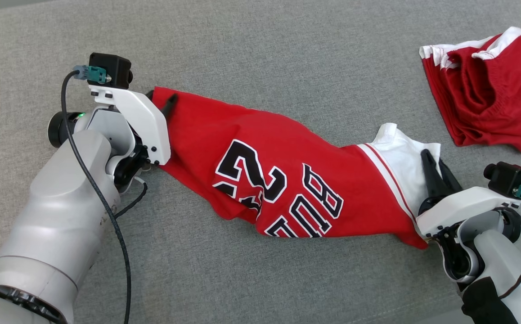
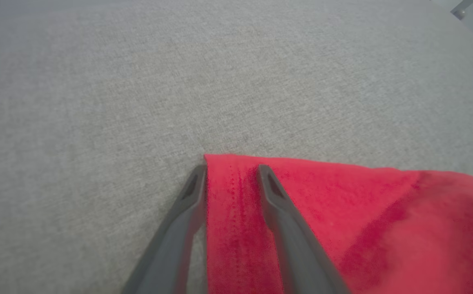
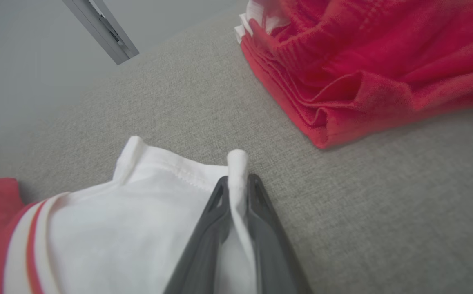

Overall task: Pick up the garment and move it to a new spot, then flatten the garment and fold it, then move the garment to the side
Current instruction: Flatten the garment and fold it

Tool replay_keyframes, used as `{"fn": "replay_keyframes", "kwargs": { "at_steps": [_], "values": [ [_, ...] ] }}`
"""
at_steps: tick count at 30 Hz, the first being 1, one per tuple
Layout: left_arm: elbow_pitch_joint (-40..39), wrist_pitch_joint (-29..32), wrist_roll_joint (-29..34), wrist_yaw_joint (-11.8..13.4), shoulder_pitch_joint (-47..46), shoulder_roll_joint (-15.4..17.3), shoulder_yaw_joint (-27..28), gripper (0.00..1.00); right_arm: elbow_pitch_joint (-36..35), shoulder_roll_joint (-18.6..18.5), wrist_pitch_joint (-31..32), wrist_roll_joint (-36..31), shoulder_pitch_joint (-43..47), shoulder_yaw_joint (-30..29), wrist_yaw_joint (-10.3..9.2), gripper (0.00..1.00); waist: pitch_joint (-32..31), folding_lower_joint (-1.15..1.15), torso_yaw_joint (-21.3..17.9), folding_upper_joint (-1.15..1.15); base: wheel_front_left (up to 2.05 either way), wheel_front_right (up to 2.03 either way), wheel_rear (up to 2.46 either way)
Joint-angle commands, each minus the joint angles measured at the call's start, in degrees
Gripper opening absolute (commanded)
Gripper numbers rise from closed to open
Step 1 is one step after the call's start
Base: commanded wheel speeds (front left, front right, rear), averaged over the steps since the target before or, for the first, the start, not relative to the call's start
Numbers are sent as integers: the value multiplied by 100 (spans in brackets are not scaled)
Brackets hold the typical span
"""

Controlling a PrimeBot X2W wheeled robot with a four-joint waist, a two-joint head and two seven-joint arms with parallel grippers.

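Garment (image 1: pixel 283 180), right fingers (image 3: pixel 267 228) pinching white hem (image 3: pixel 171 171), left fingers (image 2: pixel 285 220) astride red edge (image 2: pixel 228 196)

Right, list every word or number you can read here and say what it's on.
"BUL": on the jersey, upside down in the head view; any further letters are folded under.
"2": also on the jersey, beside the letters; the next digit is creased and unreadable.
Shorts: no readable text.

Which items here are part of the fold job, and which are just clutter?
Job: red jersey, left gripper straddling its red hem, right gripper pinching its white end.
Lying about: folded red garment, far right, apart from the jersey.
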Motion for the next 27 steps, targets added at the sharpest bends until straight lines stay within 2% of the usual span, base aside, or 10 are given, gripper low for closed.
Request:
{"fn": "replay_keyframes", "kwargs": {
  "at_steps": [1,11,15,21,25,27],
  "values": [
    [2,-19,-47,-7,-56,47,-52,0,29,-41,-49,38,-60,32,1,0,-10,0,4,0,0,0,0],
    [-267,-385,-376,-7,-133,211,-369,0,-89,-157,-230,69,-124,72,1,0,-168,0,62,0,0,0,0],
    [-411,-597,-534,-7,-167,286,-506,0,-366,-225,-266,-85,-145,-114,1,0,-322,0,140,0,0,0,0],
    [-764,-1049,-754,-7,-183,379,-730,0,-1038,-246,-264,-510,21,-573,1,0,-764,0,350,0,0,0,0],
    [-1010,-1247,-941,-7,-263,504,-848,0,-1247,-333,-265,-666,-21,-616,1,0,-1130,0,495,0,0,0,0],
    [-1193,-1337,-1055,-7,-314,684,-910,0,-1291,-425,-266,-720,-152,-543,1,0,-1380,0,574,0,0,0,0]
  ]
}}
